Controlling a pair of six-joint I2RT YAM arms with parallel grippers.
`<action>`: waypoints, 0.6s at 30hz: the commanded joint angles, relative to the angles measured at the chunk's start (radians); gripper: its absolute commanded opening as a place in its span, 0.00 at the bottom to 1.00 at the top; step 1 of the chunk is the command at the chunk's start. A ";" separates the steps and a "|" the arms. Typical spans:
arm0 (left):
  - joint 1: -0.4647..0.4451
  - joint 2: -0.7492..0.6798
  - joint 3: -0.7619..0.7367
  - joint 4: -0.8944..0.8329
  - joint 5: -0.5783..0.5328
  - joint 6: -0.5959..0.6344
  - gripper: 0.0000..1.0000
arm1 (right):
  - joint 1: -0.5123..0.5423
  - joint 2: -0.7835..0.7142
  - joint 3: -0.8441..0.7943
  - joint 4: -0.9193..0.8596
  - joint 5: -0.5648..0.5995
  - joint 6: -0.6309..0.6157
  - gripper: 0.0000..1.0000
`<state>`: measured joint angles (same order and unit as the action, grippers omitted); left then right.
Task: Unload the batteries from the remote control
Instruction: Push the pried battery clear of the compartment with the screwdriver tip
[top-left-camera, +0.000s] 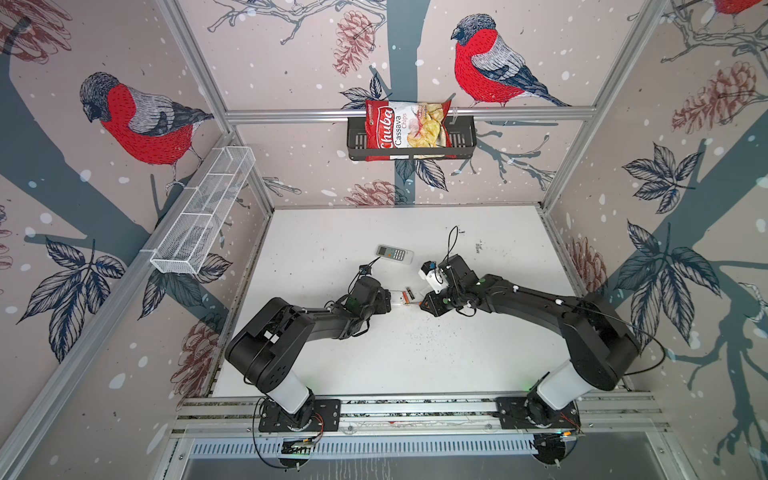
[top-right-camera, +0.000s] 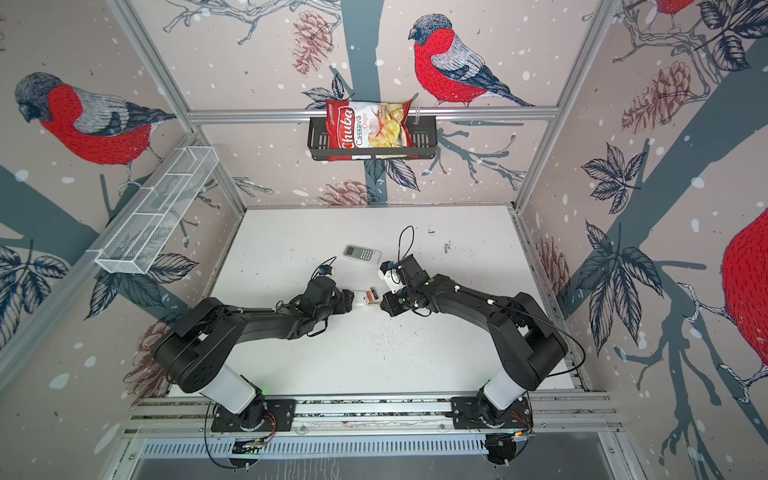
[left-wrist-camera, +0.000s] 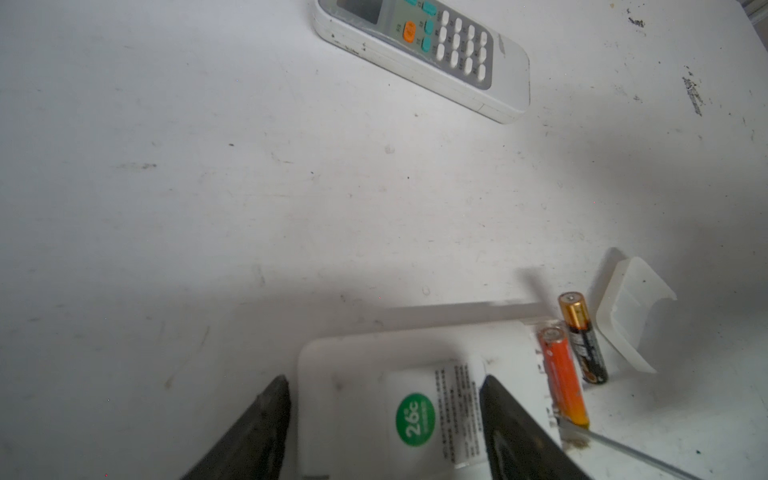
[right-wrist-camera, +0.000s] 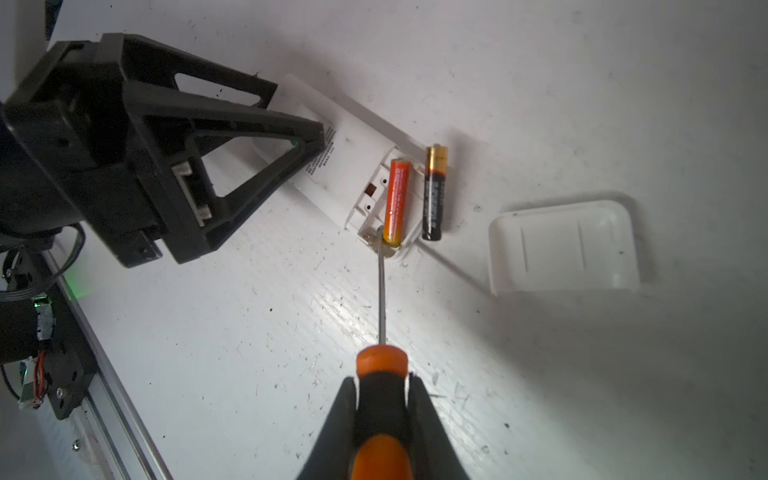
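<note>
batteries: only two show. nearest the robot, the right hand (right-wrist-camera: 381, 382) is pinching the black-and-orange handle of a screwdriver (right-wrist-camera: 380, 357). its shaft reaches out to the near end of the orange battery (right-wrist-camera: 397, 201); whether the tip touches the cell or only the bay corner i cannot tell. that battery lies in the open bay at the right end of the remote (right-wrist-camera: 353, 166), which is face down on the table (right-wrist-camera: 582, 83) between the two arms. the black battery (right-wrist-camera: 434, 195) is already out, on the table just beside the remote's right end and parallel to the orange one. right of it, apart, lies the cover (right-wrist-camera: 561, 245). over the remote's left part the left hand (left-wrist-camera: 386, 380) is spread wide astride the body; whether its fingers (left-wrist-camera: 257, 424) clamp the sides or only bracket them i cannot tell.

farther back a second remote (top-left-camera: 395, 253) lies face up, with no hand near it and its back hidden. on the far wall a basket (top-left-camera: 465, 141) holds a bag of chips (top-left-camera: 407, 129).

what could go wrong, as i judge it:
- the thin tip could slip off the rounded cell end and skid over the plastic, or bend the contact.
- if the left hand is not really clamping, a prying push would slide or tip the whole remote instead of lifting the cell.
- a cell that pops free suddenly could knock the black one, and both would roll.
- the screwdriver is held near the front of its handle, so side load could twist it in the pinch.
</note>
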<state>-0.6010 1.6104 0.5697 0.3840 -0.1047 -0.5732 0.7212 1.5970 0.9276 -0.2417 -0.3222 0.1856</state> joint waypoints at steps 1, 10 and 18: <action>0.001 0.000 -0.002 -0.007 0.017 -0.007 0.72 | -0.002 -0.011 0.011 0.002 0.062 0.003 0.00; 0.004 0.002 -0.005 -0.004 0.016 -0.007 0.72 | -0.014 -0.011 0.038 -0.003 0.072 0.002 0.00; 0.003 0.002 -0.008 -0.002 0.023 -0.008 0.72 | -0.017 -0.005 0.038 0.011 0.047 0.000 0.00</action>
<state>-0.5991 1.6104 0.5667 0.3912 -0.1013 -0.5732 0.7002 1.5913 0.9638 -0.2436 -0.2638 0.1856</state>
